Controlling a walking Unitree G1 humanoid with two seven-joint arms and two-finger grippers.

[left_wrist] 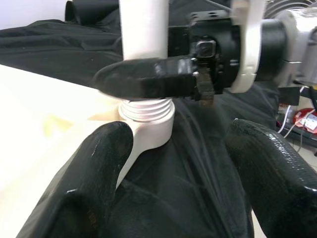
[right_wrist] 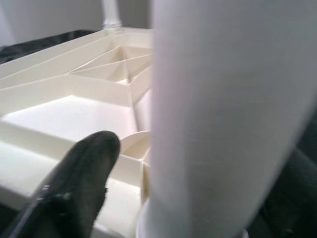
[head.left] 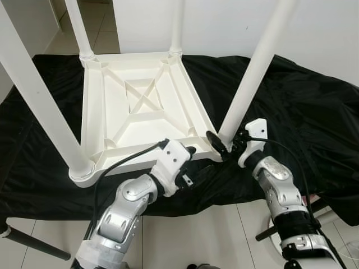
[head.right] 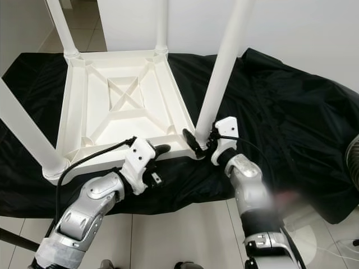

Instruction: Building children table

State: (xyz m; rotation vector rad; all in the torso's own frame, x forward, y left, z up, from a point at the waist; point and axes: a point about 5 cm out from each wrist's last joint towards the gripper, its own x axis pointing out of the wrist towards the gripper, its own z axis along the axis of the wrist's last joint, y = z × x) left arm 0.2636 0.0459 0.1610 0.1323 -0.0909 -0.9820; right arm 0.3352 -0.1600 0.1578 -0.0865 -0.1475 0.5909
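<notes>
Children's table [head.left: 140, 106], white moulded plastic, lies upside down on a black cloth [head.left: 303, 106], four legs up. The right gripper [head.left: 223, 144] stands open around the near-right leg [head.left: 252, 73] just above its threaded socket; the left gripper [left_wrist: 168, 173] hovers spread beside that corner, holding nothing. It looks light, stiff and slick, so gripping low on the leg seems best.

Right end effector [head.left: 223, 144] open, wrist bent inward; left end effector [left_wrist: 173, 183] spread, forearm raised.

Head stereo pair high, facing down; wrist cameras close on shared table leg [left_wrist: 144, 44].
</notes>
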